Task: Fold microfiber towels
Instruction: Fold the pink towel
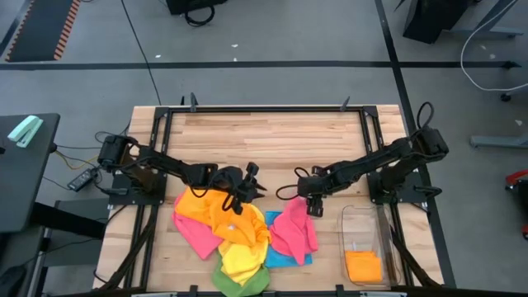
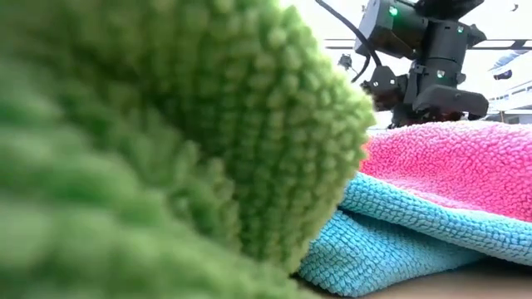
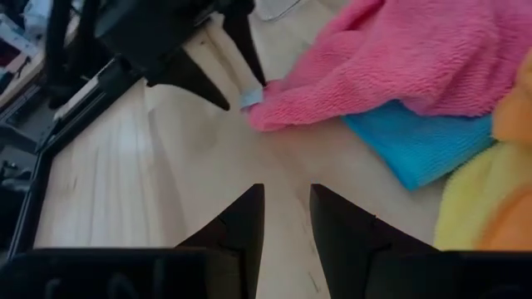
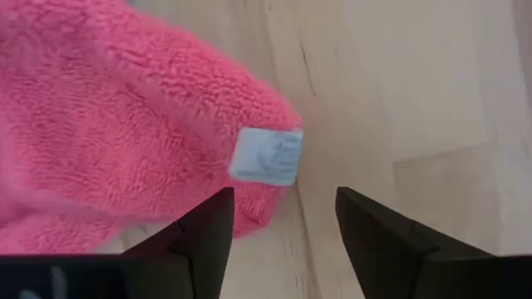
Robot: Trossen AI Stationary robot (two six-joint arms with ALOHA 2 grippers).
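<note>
Right jaws at pink towel corner

My right gripper (image 4: 283, 224) stood open by the pink towel (image 4: 125, 133) — nothing gripped; left gripper (image 3: 287, 216) slightly parted, empty.

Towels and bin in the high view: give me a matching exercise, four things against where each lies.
Things:
1. green towel
2. blue towel
3. folded orange towel
4. right pincer

Places:
A. inside the clear bin
B. at the pile's near edge, below the yellow towel
C. at the upper corner of the pink towel
D. partly under that pink towel

Pairs: 1-B, 2-D, 3-A, 4-C
</note>
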